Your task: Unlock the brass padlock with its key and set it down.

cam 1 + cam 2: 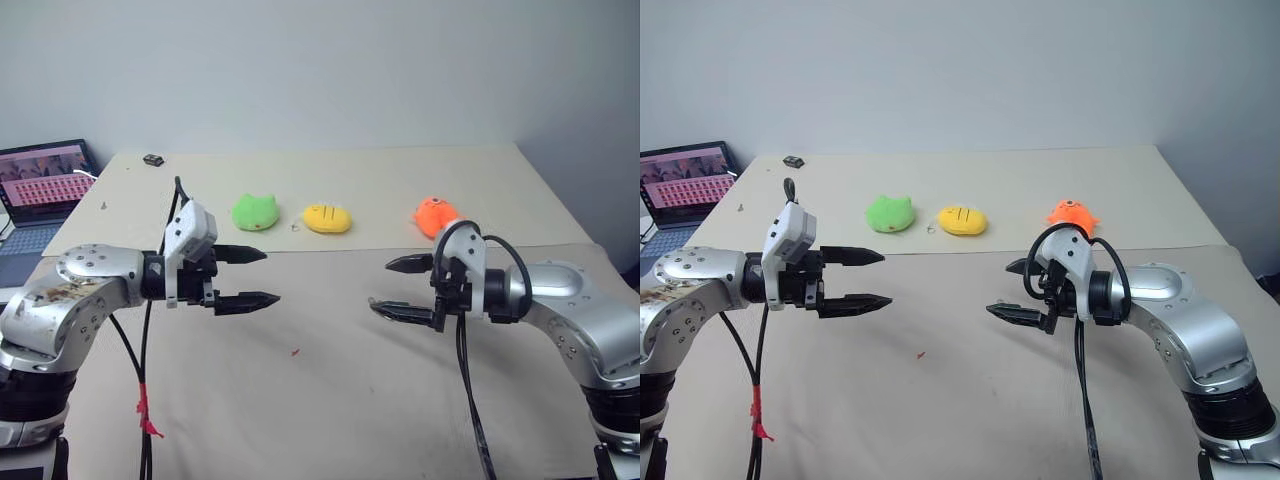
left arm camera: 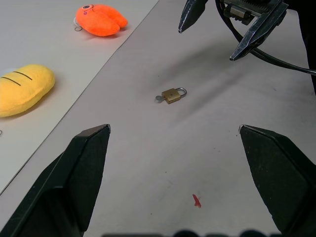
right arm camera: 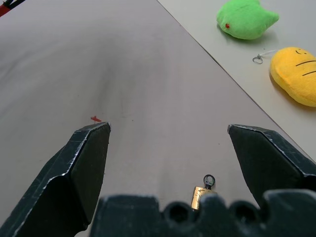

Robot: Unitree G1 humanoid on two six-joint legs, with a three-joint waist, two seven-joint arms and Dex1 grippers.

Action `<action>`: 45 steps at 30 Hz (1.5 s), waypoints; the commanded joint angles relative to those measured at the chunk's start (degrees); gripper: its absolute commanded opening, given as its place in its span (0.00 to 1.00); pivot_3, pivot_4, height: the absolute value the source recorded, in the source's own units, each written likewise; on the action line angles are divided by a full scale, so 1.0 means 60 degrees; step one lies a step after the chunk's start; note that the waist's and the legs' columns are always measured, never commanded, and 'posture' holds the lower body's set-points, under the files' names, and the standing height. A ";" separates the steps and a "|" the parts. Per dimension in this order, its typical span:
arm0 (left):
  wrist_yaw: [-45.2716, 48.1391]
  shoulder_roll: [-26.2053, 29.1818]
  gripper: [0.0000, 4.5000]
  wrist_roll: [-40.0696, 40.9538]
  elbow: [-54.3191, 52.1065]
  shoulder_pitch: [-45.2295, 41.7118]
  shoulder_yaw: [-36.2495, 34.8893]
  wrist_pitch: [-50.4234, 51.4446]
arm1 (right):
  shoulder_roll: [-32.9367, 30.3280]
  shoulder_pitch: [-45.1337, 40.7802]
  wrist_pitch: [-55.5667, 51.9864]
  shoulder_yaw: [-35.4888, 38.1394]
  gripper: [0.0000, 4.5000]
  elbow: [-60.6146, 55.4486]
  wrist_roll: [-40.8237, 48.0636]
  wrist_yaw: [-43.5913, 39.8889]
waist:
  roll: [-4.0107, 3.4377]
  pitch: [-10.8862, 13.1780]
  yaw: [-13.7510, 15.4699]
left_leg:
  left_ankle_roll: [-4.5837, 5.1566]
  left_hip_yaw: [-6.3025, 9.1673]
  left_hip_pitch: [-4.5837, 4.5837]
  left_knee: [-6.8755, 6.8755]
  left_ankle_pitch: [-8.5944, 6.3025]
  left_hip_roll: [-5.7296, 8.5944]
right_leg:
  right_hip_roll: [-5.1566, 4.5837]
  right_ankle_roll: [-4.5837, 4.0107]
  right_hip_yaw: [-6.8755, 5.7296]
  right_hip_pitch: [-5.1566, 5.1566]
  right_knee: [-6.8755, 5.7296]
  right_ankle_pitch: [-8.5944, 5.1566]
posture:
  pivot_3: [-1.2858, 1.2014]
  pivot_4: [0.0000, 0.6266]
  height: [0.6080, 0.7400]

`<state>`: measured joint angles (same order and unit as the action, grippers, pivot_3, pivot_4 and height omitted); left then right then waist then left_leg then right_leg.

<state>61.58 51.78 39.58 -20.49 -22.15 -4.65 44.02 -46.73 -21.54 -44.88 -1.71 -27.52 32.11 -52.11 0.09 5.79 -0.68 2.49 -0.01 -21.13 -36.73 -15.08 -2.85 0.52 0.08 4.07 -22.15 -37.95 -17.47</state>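
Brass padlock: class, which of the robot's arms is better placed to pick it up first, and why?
Probably the right. The brass padlock lies on the table just below the open right end effector, and farther from the open left end effector.

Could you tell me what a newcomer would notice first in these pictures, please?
First, the left gripper and right gripper, both open and empty, facing each other above the table. Behind them lies a row of green, yellow and orange plush toys. Between the grippers lies the brass padlock.
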 commanded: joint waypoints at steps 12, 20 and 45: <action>0.0852 -0.0473 0.99 -0.0229 0.1152 -0.2377 0.1509 0.0267 | 0.0480 0.1004 0.0337 0.0190 1.00 -0.0338 -0.0426 0.1315 | -0.0023 -0.0016 0.0005 | 0.0002 0.0004 -0.0015 0.0001 -0.0001 0.0011 | 0.0000 -0.0001 0.0007 0.0004 0.0004 0.0000 | 0.52 0.24 0.36; 0.0864 -0.0756 0.99 -0.1188 0.1179 -0.2724 0.2067 -0.0568 | 0.1272 0.1300 0.2467 -0.1087 1.00 0.1539 -0.2423 0.1641 | 0.0001 -0.0001 -0.0046 | 0.0004 0.0003 -0.0004 -0.0005 0.0000 0.0005 | 0.0020 0.0001 0.0019 0.0000 -0.0006 -0.0001 | 0.52 0.24 0.36; -0.0154 -0.1262 0.99 -0.1251 0.1136 -0.2479 0.1043 -0.0672 | 0.2434 0.1760 0.3901 -0.0745 1.00 0.3538 -0.3531 0.2023 | -0.0037 -0.0027 -0.0008 | 0.0023 0.0013 -0.0023 -0.0022 0.0015 0.0012 | 0.0014 -0.0036 0.0014 -0.0001 -0.0021 0.0024 | 0.52 0.24 0.36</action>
<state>60.74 43.95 31.71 -12.54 -36.36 3.13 40.53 -31.73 -11.07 -21.66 -8.02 -4.09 10.97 -40.39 -0.13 5.63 -0.72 2.63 0.07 -21.26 -36.87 -14.99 -2.77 0.61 -0.13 4.15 -22.15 -38.08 -17.33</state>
